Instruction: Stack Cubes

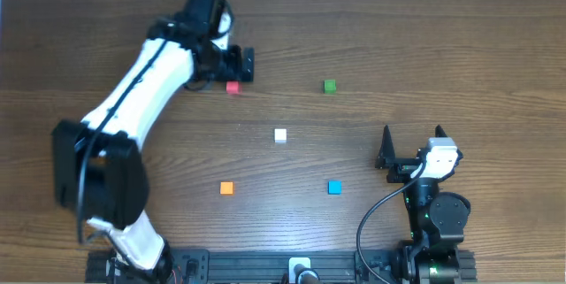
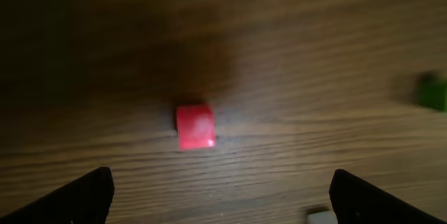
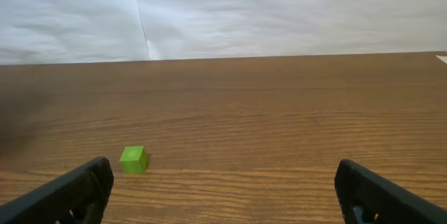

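Observation:
Five small cubes lie apart on the wooden table: red [image 1: 233, 88], green [image 1: 330, 86], white [image 1: 280, 135], orange [image 1: 226, 188] and blue [image 1: 334, 187]. My left gripper [image 1: 237, 70] hangs open at the far left, just above the red cube [image 2: 194, 127], which sits on the wood between and beyond its spread fingers [image 2: 80, 197]. The green cube [image 2: 433, 93] and the white cube [image 2: 321, 216] show at that view's edges. My right gripper [image 1: 412, 135] stands open at the near right, apart from every cube, with the green cube [image 3: 133, 159] far ahead of its fingers [image 3: 73, 196].
The bare wooden table [image 1: 442, 45] stretches wide around the cubes. A white backdrop [image 3: 279, 15] rises behind the table's far edge. Both arm bases stand on a black rail [image 1: 292, 266] at the near edge.

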### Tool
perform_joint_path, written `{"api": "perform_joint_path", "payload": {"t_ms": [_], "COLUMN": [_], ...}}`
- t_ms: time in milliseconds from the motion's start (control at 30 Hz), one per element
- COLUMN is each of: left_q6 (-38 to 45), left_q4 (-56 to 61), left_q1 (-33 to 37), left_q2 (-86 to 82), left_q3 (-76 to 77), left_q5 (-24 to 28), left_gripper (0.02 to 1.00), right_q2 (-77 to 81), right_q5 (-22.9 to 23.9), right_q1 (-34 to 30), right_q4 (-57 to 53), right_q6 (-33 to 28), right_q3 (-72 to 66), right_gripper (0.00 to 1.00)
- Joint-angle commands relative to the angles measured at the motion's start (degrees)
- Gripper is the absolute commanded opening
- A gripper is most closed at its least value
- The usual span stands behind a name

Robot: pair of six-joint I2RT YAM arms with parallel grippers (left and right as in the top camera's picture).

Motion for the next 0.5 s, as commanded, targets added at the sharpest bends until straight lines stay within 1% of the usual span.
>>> {"api": "perform_joint_path", "payload": {"t_ms": [33,100,267,400,500], "left_q6": [-0.6,-0.6,-0.6,-0.7,-0.7], "left_q4": [0.0,-0.1,0.7,1.5,2.4], "left_q1": [-1.1,-1.1,-1.1,-1.1,-1.1], "left_q2": [4.8,6.4,8.5,10.2,10.9], "left_q3": [1.1,1.1,1.1,1.1,1.1], "left_q5": [-2.4,-2.9,-3.7,-5.2,-5.2], "left_gripper": [0.98,0.95,0.936,0.901,0.888], "right_q2": [-0.4,-0.4,-0.4,-0.4,-0.4], "right_q5": [0.2,0.2,0.2,0.2,0.2], "right_q1": [-0.3,-0.3,-0.3,-0.3,-0.3], "right_q4": [0.1,0.1,0.1,0.1,0.1], "right_q6": [-0.5,-0.4,-0.4,-0.4,-0.4], "right_q3": [-0.5,-0.5,-0.5,-0.5,-0.5], "right_gripper": [0.991,0.991,0.991,0.993,0.993]}}
